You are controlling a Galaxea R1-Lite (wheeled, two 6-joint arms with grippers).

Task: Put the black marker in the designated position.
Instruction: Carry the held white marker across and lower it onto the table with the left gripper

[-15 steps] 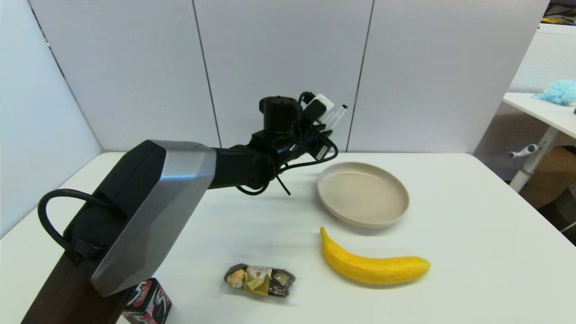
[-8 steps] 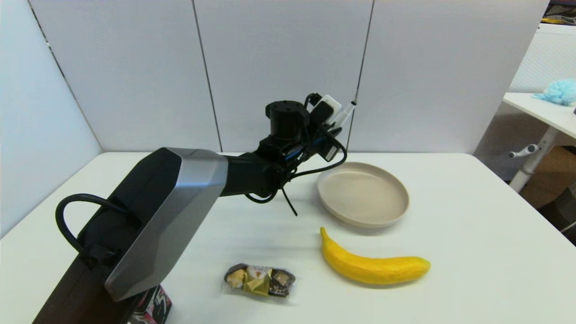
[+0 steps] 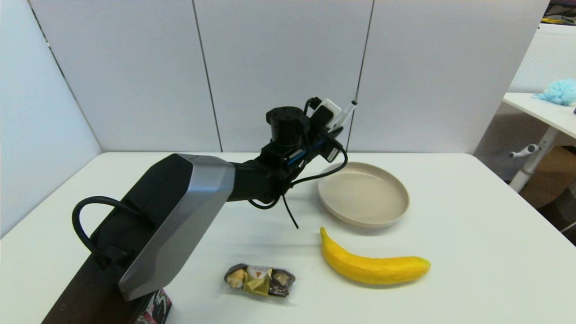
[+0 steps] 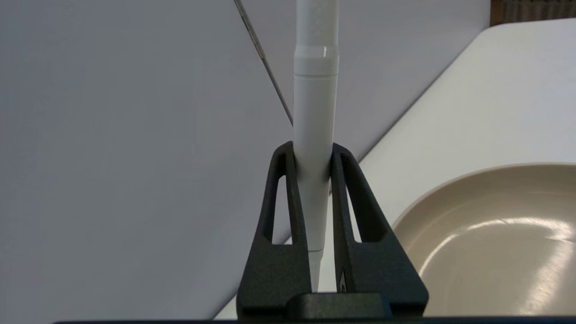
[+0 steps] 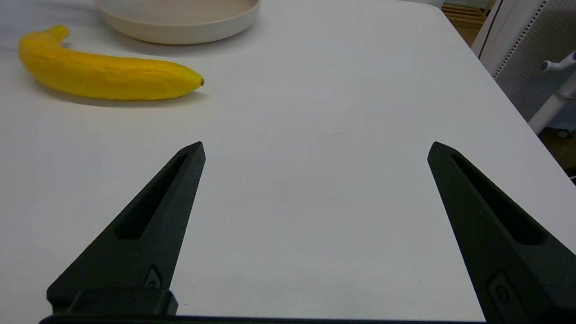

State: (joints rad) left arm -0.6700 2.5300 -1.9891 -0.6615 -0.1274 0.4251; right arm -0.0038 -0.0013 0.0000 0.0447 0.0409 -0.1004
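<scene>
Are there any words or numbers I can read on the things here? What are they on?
None can be read.
Candy pack: a small label shows, too blurred to read.
Black-and-red box by the table's near edge: big printed shapes, mostly hidden by the left arm, not readable.
Marker in the left end effector: plain white barrel, no print seen.
Banana and plate: no writing.

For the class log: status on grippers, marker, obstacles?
Left gripper shut on marker, aloft by plate. Right gripper open, parked. Banana lies nearby.
</scene>
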